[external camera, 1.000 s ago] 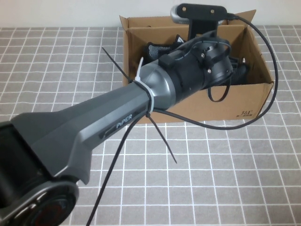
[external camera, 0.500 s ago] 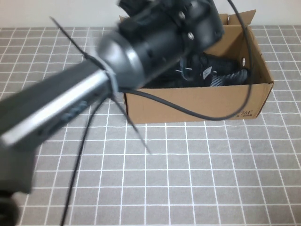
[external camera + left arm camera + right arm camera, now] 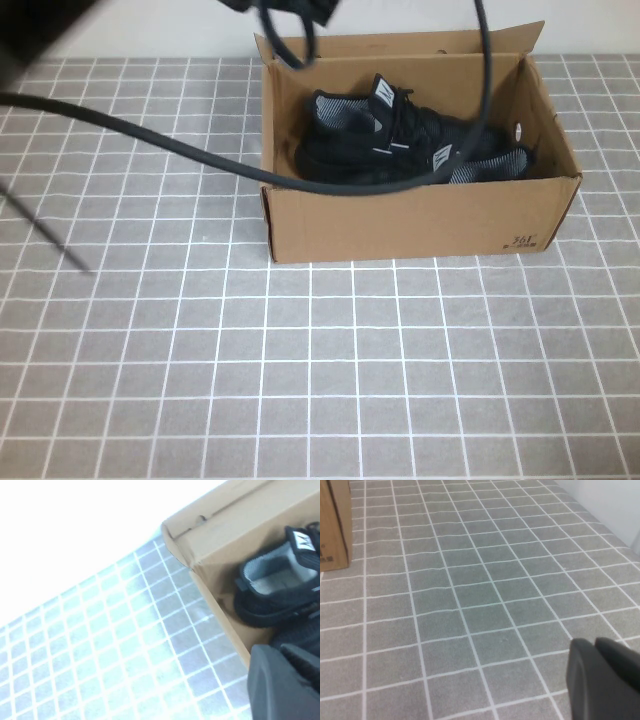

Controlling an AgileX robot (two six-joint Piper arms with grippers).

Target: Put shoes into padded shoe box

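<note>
The brown cardboard shoe box [image 3: 400, 215] stands open at the back middle of the tiled table. Both black mesh shoes [image 3: 400, 145] lie inside it, side by side, white tongue tabs showing. My left gripper [image 3: 280, 650] is shut and empty, raised above the box's left end; its wrist view shows the box corner [image 3: 220, 525] and one shoe's heel opening [image 3: 270, 590]. In the high view only the blurred left arm [image 3: 30, 25] and its cable [image 3: 200, 150] show. My right gripper [image 3: 595, 642] is shut and empty, low over the tiles, right of the box [image 3: 332, 525].
The table is a grey tiled mat [image 3: 400, 380]. A white wall [image 3: 615, 505] rises behind the table. The black cable hangs across the front of the box opening.
My left arm has lifted out of the box and swung up to the left, almost out of the high view. The shoes stay in the box, uncovered.
</note>
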